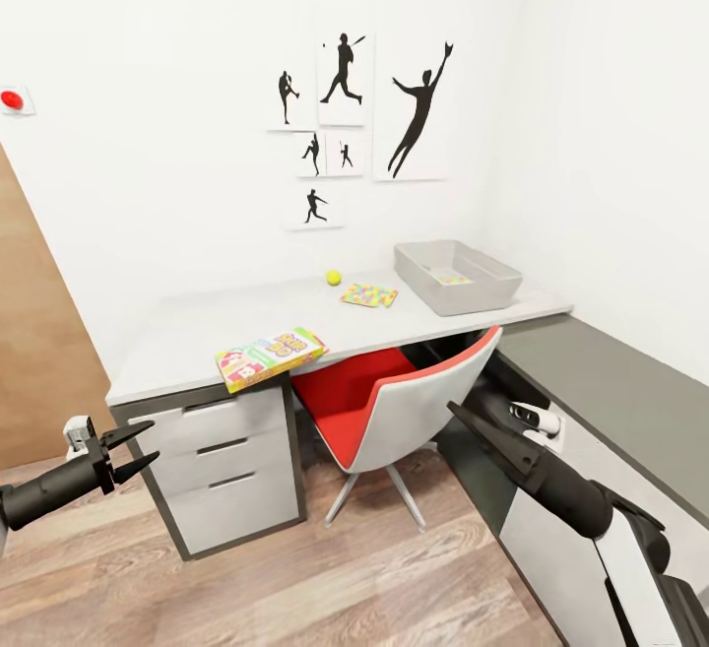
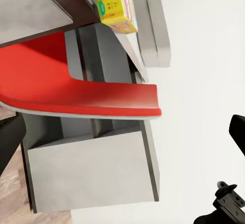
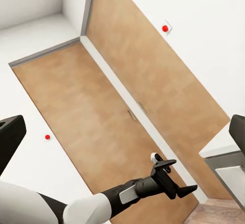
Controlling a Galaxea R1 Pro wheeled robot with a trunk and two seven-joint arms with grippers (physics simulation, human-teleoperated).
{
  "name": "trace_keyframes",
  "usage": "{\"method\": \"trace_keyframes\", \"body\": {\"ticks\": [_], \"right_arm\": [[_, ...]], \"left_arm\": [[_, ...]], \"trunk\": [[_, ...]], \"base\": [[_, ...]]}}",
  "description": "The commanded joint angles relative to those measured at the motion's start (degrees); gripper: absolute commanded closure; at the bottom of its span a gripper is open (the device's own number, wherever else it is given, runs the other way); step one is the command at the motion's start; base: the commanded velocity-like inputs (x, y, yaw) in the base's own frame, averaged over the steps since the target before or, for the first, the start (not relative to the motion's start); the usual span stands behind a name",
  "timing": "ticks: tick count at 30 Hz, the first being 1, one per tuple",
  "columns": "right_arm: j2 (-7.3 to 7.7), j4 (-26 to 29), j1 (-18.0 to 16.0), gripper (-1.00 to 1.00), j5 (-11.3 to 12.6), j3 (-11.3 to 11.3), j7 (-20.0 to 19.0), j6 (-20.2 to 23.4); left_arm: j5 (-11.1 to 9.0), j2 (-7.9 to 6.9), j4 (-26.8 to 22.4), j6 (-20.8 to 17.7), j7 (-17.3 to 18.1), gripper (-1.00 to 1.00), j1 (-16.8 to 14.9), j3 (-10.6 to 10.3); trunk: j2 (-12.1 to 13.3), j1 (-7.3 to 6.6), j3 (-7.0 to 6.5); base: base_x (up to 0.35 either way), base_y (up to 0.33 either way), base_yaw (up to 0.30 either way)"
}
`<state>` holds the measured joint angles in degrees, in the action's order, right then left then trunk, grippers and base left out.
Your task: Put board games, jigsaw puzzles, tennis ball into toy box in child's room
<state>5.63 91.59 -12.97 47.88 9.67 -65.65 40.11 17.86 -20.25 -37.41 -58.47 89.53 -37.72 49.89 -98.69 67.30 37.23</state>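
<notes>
Both arms hanging low: left gripper (image 1: pixel 133 448) gaping empty, right gripper (image 1: pixel 465 418) (can't tell its opening). Approaching the table (image 1: pixel 177 342); board game (image 1: pixel 270 357) overhanging its front edge, toy box (image 1: pixel 458 276) sitting far right. Next: grabbing that game.
</notes>
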Motion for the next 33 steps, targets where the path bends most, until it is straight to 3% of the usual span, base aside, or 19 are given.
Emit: {"method": "trace_keyframes", "body": {"ticks": [1,23,33], "right_arm": [[0.03,0.0,0.0,-1.00,0.3,0.0,0.0,0.4],[0.01,0.0,0.0,-1.00,0.3,0.0,0.0,0.3],[0.00,0.0,0.0,-1.00,0.3,0.0,0.0,0.3]], "left_arm": [[0.6,0.03,0.0,-0.6,0.5,-1.00,-0.1,0.2],[0.7,0.12,0.0,-0.8,0.2,-1.00,-0.1,-0.2],[0.7,0.12,0.0,-0.8,0.2,-1.00,-0.1,-0.3]], "trunk": [[0.0,-0.01,0.06],[0.0,-0.01,0.06],[0.0,-0.01,0.06]], "base": [[0.024,0.000,0.000],[0.176,-0.119,0.000],[0.118,0.015,0.000]]}}
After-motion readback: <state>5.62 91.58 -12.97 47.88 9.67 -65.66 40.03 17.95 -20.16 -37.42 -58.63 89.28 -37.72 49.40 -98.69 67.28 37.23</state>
